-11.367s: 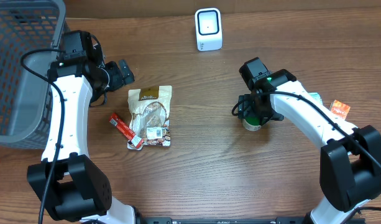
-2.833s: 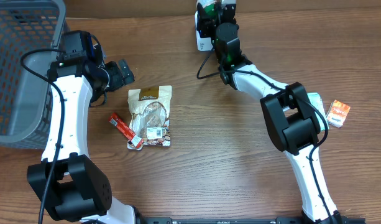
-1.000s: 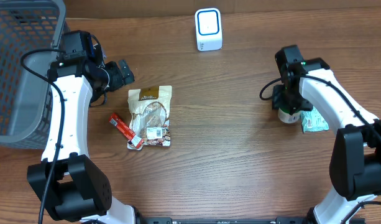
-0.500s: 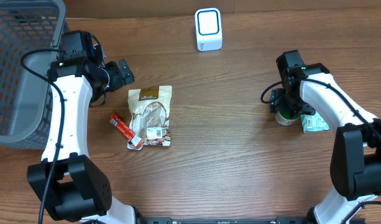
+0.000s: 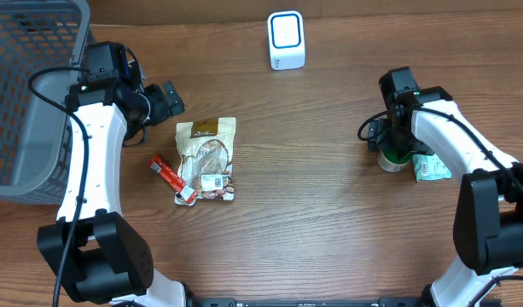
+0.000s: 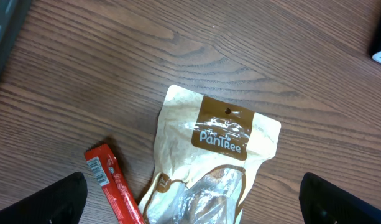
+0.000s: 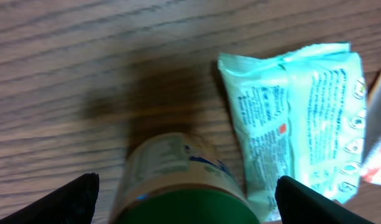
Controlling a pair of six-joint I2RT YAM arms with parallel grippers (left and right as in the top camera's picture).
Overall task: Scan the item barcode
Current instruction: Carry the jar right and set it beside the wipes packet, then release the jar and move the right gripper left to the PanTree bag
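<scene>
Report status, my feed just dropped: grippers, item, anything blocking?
Left gripper open, near pouch. Right gripper open, straddling green-lidded jar on table, no grip. Mint packet beside jar; nothing between jar and scanner.

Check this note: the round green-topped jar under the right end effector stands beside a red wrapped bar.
No. The round green-topped jar under the right end effector stands beside a pale teal packet, as the right wrist view shows; the red wrapped bar lies by the tan snack pouch.
</scene>
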